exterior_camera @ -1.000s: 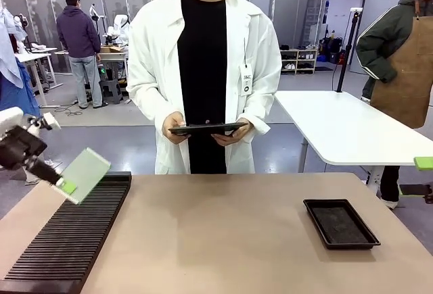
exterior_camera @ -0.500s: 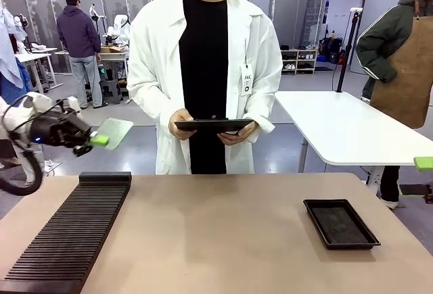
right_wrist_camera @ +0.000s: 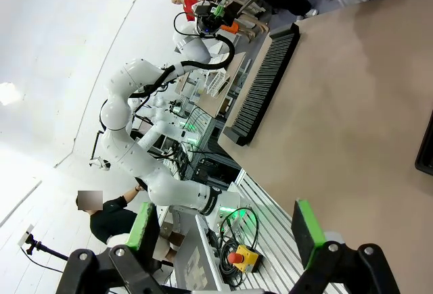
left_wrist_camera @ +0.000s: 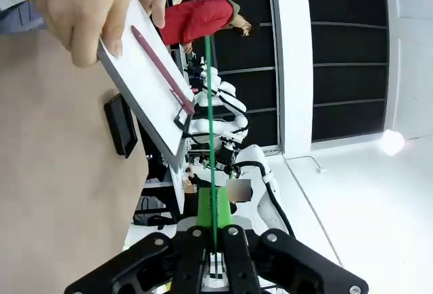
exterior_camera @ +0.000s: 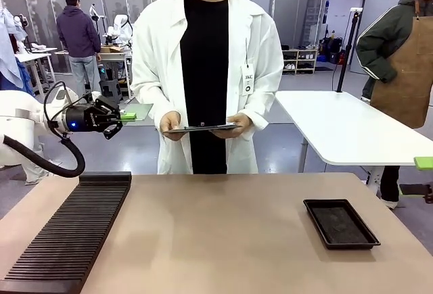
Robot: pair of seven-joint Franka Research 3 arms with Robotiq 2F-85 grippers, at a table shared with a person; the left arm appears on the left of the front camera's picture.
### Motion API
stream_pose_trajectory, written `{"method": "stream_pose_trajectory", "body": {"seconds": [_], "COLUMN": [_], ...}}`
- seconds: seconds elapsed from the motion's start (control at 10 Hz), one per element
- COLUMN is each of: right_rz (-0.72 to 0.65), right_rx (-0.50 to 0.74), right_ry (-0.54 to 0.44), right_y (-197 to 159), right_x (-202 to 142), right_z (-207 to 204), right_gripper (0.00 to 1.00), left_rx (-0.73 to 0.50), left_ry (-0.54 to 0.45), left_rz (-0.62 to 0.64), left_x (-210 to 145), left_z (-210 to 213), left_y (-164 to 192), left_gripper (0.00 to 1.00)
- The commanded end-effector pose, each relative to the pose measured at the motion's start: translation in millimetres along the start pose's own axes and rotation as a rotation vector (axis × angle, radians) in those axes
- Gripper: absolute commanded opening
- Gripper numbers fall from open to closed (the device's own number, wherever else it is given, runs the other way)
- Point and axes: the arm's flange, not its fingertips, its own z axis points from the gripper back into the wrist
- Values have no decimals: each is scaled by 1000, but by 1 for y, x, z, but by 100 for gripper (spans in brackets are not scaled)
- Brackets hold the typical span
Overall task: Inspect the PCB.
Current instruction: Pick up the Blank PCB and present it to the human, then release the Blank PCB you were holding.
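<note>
The left gripper (exterior_camera: 125, 115) is clenched on one edge of the PCB (exterior_camera: 137, 112), holding it flat in the air just beside the clipboard (exterior_camera: 199, 128) the person holds, high above the table (exterior_camera: 223, 240). On so narrow a pinch the board could twist or slip free and drop short of the clipboard. Any further reach could knock it against the clipboard's rim or the person's nearer hand (exterior_camera: 170, 124), though from the front their gap is hard to judge. The right gripper (right_wrist_camera: 223, 230) hangs released and empty, well away from the clipboard, so it cannot catch a fall.
</note>
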Motion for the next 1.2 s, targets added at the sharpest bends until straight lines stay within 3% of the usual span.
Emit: {"method": "stream_pose_trajectory", "body": {"seconds": [0.0,1.1], "right_rz": [21,21], "right_rx": [13,13], "right_ry": [-11,-11], "right_y": [0,0], "right_x": [2,2], "right_z": [1,1], "right_gripper": [100,100], "left_rx": [-9,0], "left_ry": [1,0], "left_rz": [-18,0], "left_x": [1,0], "left_z": [5,0], "left_y": [-2,0], "left_gripper": [3,3]}}
